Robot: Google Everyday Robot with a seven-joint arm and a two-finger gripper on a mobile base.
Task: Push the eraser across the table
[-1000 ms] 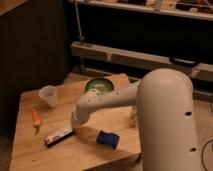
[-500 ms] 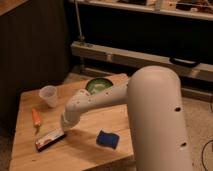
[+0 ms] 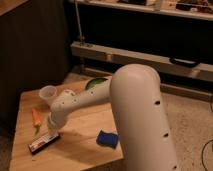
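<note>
Eraser point(image 3: 44, 143): long flat block, dark body, white top face w/ a reddish mark. It lies diagonally near the front-left corner of the table point(image 3: 80, 152), left end closer to the front edge, right end angled up toward the gripper point(image 3: 52, 132). Carrot point(image 3: 36, 119) sits just behind it, apart from it. Clear cup point(image 3: 47, 93) is further back, blue sponge point(image 3: 107, 139) well off to the right. Arm is white & bulky: the thick upper segment fills the right foreground and rises to a rounded elbow, then the forearm, dotted w/ small dark holes, reaches left and down over the tabletop, partly covering a green bowl point(image 3: 95, 82). Wrist bends down near the carrot, gripper pointing at the tabletop, right at the eraser's right end, apparently touching it. Jaws closed together.
</note>
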